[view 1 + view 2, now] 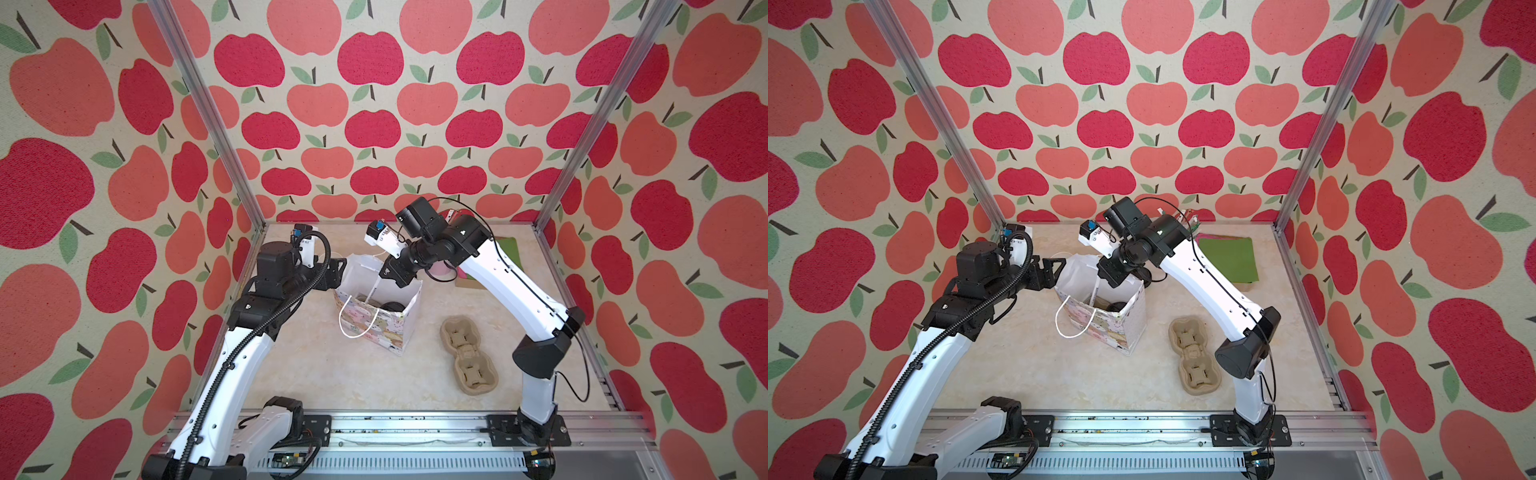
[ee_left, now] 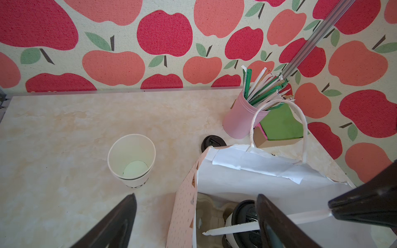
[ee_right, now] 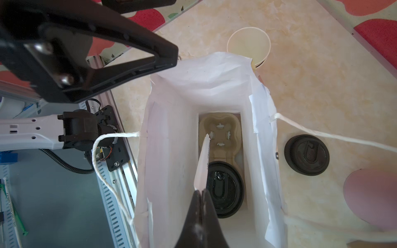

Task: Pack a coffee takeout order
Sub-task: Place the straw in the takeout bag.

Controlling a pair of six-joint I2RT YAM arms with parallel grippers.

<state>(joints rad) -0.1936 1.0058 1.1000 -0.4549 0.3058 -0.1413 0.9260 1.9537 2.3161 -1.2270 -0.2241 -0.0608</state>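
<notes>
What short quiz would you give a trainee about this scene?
1. True or false: the right gripper is shut on a straw.
2. Where is the lidded cup? A: in the carrier inside the bag. B: beside the pink holder. C: on the napkins.
3. Fill in: the loose carrier on the table holds ___ cups.
Key: 1 true; 2 A; 3 no.
</notes>
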